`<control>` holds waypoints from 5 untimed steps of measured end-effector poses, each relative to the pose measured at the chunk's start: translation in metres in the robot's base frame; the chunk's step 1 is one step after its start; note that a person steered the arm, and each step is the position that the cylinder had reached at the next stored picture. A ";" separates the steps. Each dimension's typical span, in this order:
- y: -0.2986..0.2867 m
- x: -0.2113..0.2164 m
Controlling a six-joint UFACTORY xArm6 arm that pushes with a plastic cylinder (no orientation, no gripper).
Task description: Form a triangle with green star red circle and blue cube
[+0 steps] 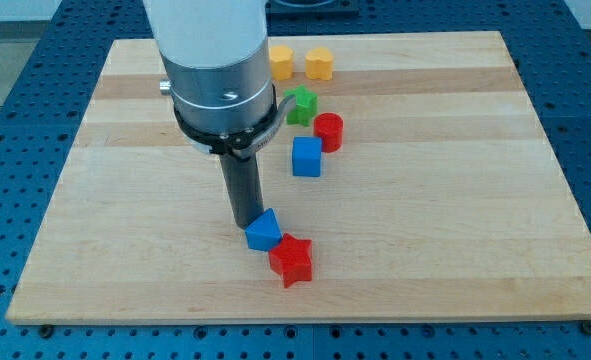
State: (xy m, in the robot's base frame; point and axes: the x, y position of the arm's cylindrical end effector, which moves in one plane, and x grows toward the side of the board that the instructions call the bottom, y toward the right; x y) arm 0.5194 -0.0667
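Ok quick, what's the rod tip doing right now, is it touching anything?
My tip: no gripper, so it holds nothing; it sits against the upper left side of a blue block, which touches the red star.

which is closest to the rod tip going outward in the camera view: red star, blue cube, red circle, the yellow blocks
From my tip:
1. Red star, just to its lower right.
2. Blue cube, up and right.
3. Red circle, beyond the cube.
4. Yellow blocks, by the top edge.
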 end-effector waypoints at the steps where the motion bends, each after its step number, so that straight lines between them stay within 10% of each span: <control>1: 0.000 -0.002; 5: 0.058 -0.045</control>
State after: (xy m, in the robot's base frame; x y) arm 0.4745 -0.0084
